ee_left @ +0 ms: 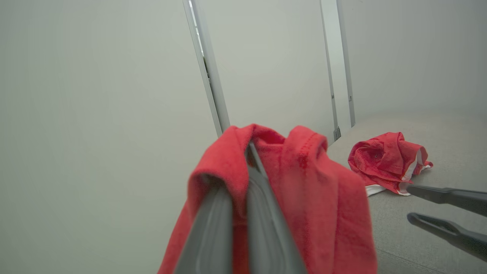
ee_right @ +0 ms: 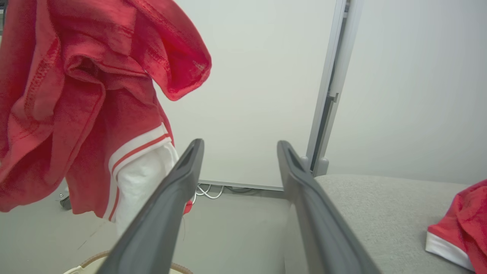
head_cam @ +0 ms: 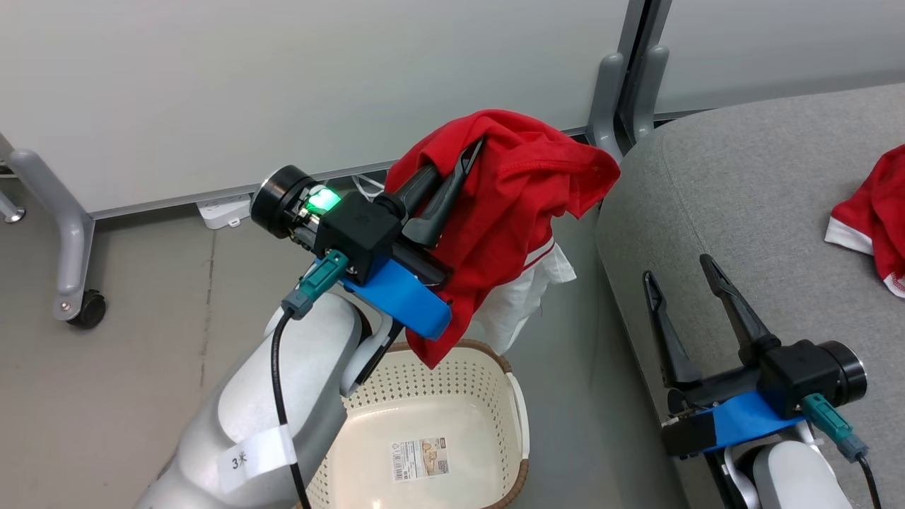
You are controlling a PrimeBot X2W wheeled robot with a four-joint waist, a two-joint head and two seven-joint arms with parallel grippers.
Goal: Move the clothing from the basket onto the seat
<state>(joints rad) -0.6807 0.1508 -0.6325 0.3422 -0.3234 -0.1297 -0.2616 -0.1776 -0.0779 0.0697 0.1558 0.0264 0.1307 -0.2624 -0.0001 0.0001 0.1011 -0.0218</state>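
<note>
A red garment [head_cam: 509, 212] with white striped trim hangs in the air above the basket [head_cam: 431, 424], draped over my left gripper [head_cam: 470, 152], which is shut on it. The same garment [ee_left: 304, 190] covers the left gripper's fingers in the left wrist view and hangs at the left as the red garment [ee_right: 76, 106] in the right wrist view. The cream basket holds just its paper label [head_cam: 421, 459]. A second red garment [head_cam: 873, 212] lies on the grey seat [head_cam: 742, 184]. My right gripper [head_cam: 682, 267] is open beside the seat's left edge, holding nothing.
Pale partition panels [head_cam: 283, 85] on grey wheeled feet [head_cam: 78, 304] stand behind the basket. White cables and a power strip [head_cam: 223, 211] lie at the wall's base. Bare grey floor [head_cam: 127, 367] lies left of the basket.
</note>
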